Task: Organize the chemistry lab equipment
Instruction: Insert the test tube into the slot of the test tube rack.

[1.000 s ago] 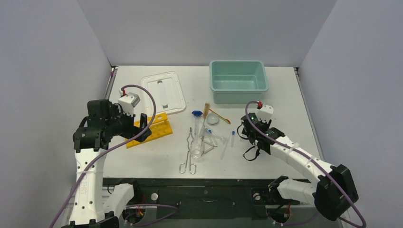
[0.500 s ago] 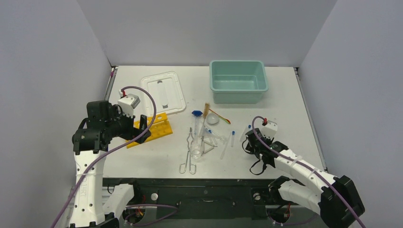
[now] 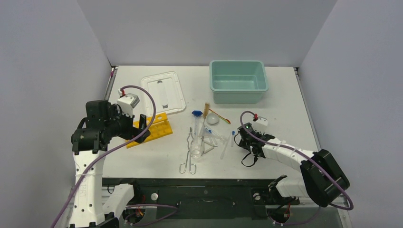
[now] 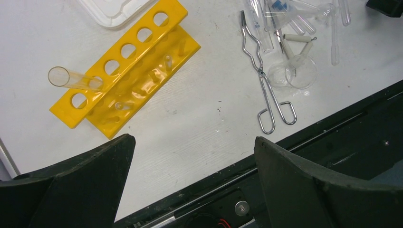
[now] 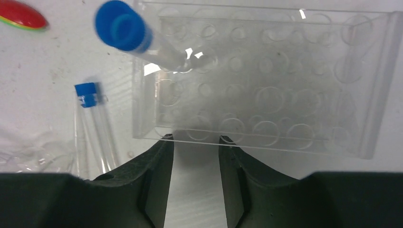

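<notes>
The yellow holed rack point(image 4: 128, 80) lies at the left with one clear glass tube point(image 4: 76, 78) leaning in a hole. My left gripper point(image 4: 192, 138) hangs wide open above bare table just in front of it. Metal tongs point(image 3: 189, 152), a beaker point(image 3: 196, 152), a brush point(image 3: 206, 111) and a round dish point(image 3: 213, 119) lie clustered mid-table. My right gripper point(image 5: 196, 138) is low, its tips at the near edge of a clear holed rack point(image 5: 266, 80), jaws apart with only table showing between them. A blue-capped vial point(image 5: 126, 28) leans in that rack; another point(image 5: 92, 109) lies beside it.
The teal tub point(image 3: 237, 80) stands at the back right and the white lid point(image 3: 164, 92) at the back left. A red and yellow strip point(image 5: 21, 14) lies near the dish. The table's black front edge point(image 4: 309, 156) runs just under my left gripper.
My right arm shifted slightly toward the table's front edge, lowering to the clear rack, and its jaws have narrowed. The left arm has barely moved.
</notes>
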